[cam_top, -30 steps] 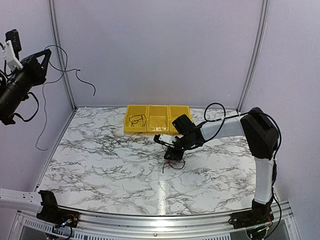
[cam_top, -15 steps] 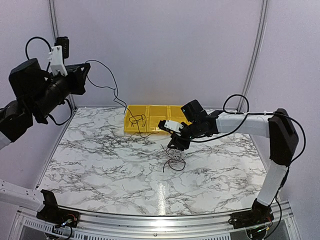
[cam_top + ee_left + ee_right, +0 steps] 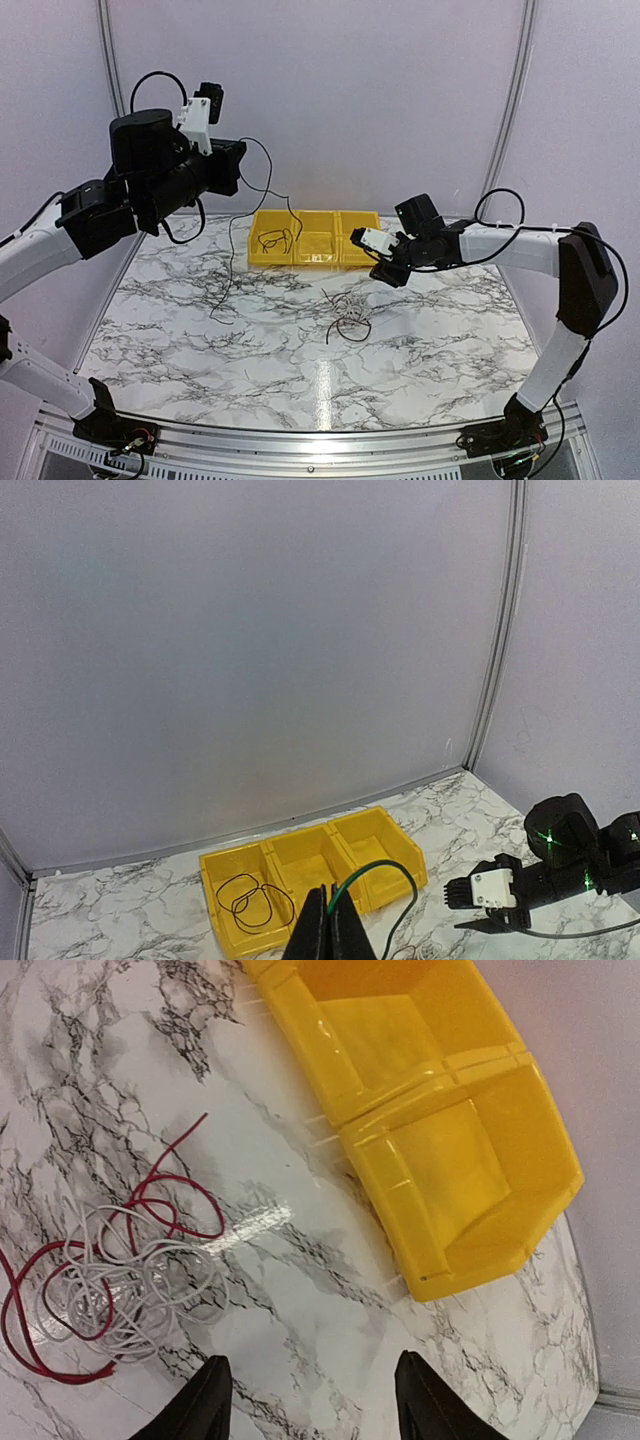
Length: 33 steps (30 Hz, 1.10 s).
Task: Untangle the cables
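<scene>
The cables still tangled are a small red and pale bunch (image 3: 348,318) on the marble table, also at the left of the right wrist view as the same bunch (image 3: 110,1280). My left gripper (image 3: 240,152) is raised high over the table's left side, shut on a thin dark green cable (image 3: 231,255) that hangs down to the tabletop. The left wrist view shows the left gripper's jaws (image 3: 330,915) pressed together on that green cable (image 3: 400,868). My right gripper (image 3: 388,274) hovers open to the upper right of the bunch, its fingers (image 3: 200,1405) apart over bare marble with nothing between them.
A yellow three-compartment bin (image 3: 345,262) stands at the back middle of the table. Its left compartment holds a looped black cable (image 3: 272,240), seen too from the left wrist (image 3: 250,900). The right wrist view shows the bin's right end (image 3: 440,1260) close ahead.
My left arm has swung in from the far left towards the bin, carrying the hanging cable. My right gripper opened, left the bunch and drew back to the right.
</scene>
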Available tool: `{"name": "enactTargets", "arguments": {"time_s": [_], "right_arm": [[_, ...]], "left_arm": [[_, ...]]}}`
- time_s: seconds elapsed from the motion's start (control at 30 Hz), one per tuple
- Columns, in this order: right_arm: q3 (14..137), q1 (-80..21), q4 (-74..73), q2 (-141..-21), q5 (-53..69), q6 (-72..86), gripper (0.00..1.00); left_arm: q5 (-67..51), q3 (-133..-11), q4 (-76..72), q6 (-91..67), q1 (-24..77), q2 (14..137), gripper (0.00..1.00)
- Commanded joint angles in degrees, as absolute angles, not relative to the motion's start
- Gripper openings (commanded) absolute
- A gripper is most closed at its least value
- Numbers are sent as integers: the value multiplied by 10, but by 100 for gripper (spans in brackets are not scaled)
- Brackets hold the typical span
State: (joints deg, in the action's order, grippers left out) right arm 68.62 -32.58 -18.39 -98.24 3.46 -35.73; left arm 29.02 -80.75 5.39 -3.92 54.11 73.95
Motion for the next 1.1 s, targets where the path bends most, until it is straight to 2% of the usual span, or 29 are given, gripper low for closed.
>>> {"name": "enactTargets", "arguments": {"time_s": [0.0,0.33,0.73,1.07], "right_arm": [[681,-295,-153,-944,31,-350,56],[671,-230,-149,-912,94,-322,57],[661,-222,-140,-896,102,-318,57],[657,-220,-138,-897,106,-318,57]], "left_arm": [[301,-872,70,-52,537,768,0],[286,-1011,81,-20,515,892,0],[212,-1224,75,-79,434,1065,0],[184,-1344,41,-78,411,1148,0]]}}
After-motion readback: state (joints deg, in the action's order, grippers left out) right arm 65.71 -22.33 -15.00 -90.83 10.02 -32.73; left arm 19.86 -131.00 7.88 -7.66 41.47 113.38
